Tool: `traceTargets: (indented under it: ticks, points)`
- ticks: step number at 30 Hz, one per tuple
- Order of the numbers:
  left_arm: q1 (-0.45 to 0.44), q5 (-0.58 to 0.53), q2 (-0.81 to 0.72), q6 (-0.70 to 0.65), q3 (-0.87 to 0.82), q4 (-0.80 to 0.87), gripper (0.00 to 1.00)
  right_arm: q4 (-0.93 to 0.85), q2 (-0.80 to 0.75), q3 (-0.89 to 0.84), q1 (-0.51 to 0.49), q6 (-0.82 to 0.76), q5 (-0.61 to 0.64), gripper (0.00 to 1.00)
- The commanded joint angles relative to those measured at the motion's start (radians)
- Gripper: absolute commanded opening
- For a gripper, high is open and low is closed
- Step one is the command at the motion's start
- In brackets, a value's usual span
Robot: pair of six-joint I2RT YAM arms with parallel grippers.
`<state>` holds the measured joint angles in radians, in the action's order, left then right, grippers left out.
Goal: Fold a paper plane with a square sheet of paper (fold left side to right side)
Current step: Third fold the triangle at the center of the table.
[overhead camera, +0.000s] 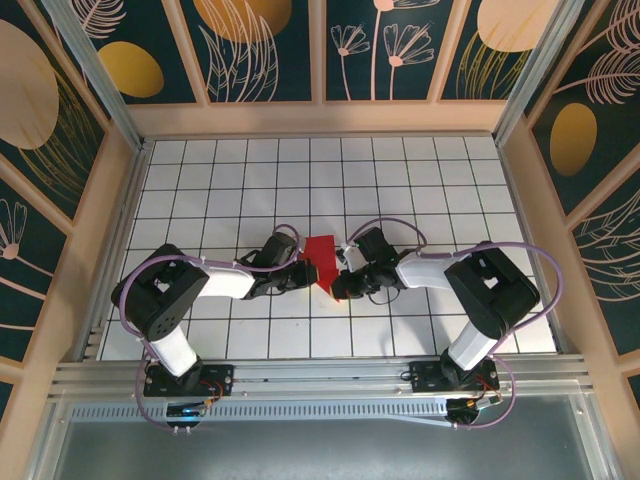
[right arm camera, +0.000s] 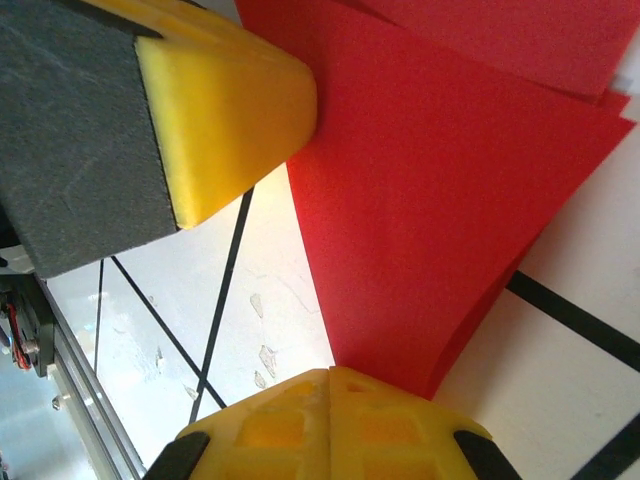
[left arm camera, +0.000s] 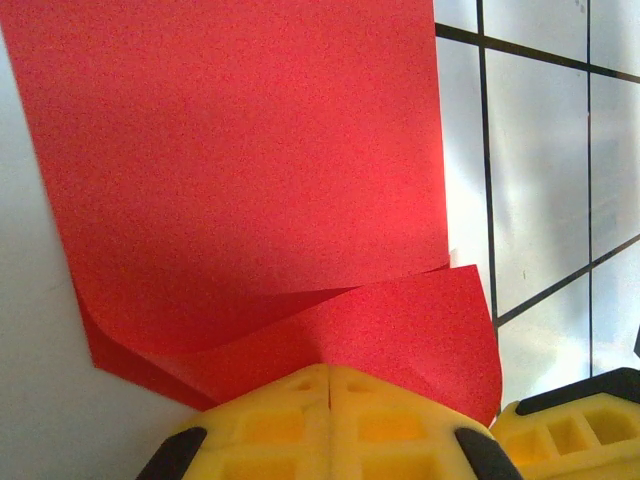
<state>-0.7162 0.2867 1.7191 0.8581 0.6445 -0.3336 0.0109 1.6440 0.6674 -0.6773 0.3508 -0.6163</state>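
The square sheet of paper (overhead camera: 322, 252) is bright red and lies mid-table, partly folded over itself. In the left wrist view the sheet (left arm camera: 250, 150) lies flat while a loose flap curls up from its left side to my left gripper (left arm camera: 330, 372), which is shut on the flap's edge. My right gripper (right arm camera: 330, 375) is shut on the sheet (right arm camera: 440, 180) near a corner, where two layers show. In the top view the left gripper (overhead camera: 308, 272) and right gripper (overhead camera: 345, 278) meet at the paper's near end, almost touching.
The white gridded table (overhead camera: 250, 180) stretches away on all sides of the paper. Wooden walls with patterned panels enclose it. An aluminium rail (overhead camera: 320, 375) carrying both arm bases runs along the near edge.
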Motion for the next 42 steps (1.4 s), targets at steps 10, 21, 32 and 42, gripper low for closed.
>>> traceTargets:
  ticks: [10,21,32,42]
  points:
    - [0.0,-0.087,0.053,0.0,-0.012,0.14,0.0,-0.095,0.009,-0.049,-0.013,0.009,0.032,0.0]
    - [0.0,-0.09,0.063,0.016,-0.01,0.133,0.0,-0.197,-0.129,-0.105,-0.002,0.005,0.019,0.0]
    - [-0.001,-0.086,0.047,0.012,-0.005,0.134,0.0,-0.039,-0.185,-0.017,0.027,0.077,-0.03,0.0]
    - [-0.001,-0.083,0.055,0.005,0.015,0.139,0.0,0.049,-0.016,0.026,-0.01,0.14,0.067,0.0]
